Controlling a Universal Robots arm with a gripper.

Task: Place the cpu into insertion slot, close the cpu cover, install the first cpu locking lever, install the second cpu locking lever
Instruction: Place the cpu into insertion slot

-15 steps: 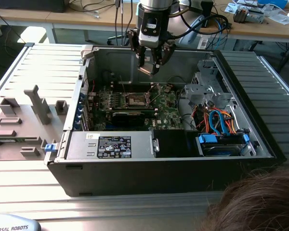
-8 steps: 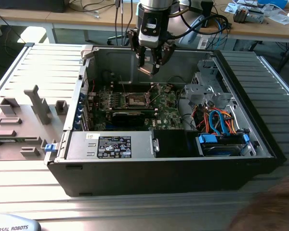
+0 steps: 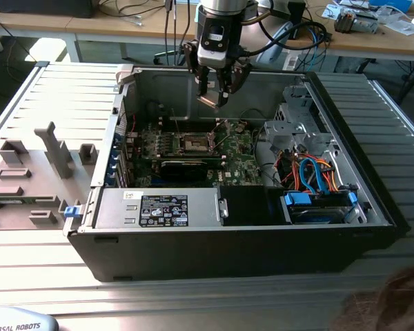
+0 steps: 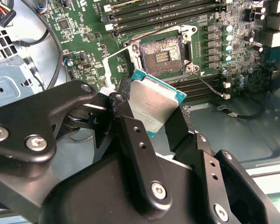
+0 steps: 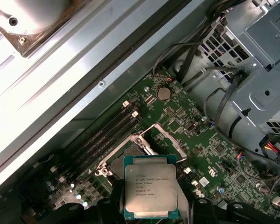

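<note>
cpu (image 5: 150,191) sits pinched in the pincer (image 3: 214,95), whose two black fingers press on opposite edges of the chip and hold it in the air with its silver-grey top facing away from the board, as both wrist views show; beneath the pincer and apart from it lies the insertion slot (image 4: 161,56), bare and dark-centred, inside the open computer case (image 3: 372,200) on the grey slatted counter (image 3: 48,103). By its look the chip is light, stiff and thin, with a smooth metal lid that could slide between hard pads, so the edge hold across the green rim seems the right one, well away from the underside. It is likely fragile there, and the slot's fine contacts too, so any tilt or sideways scrape on the way down could do harm. The cpu cover (image 5: 170,140) appears swung up beside the slot, though its hinge is hard to make out. Hidden are the chip's underside, the exact spots where the fingers meet its edges, and part of the slot behind the chip in the first wrist view; the locking levers cannot be told apart with confidence
</note>
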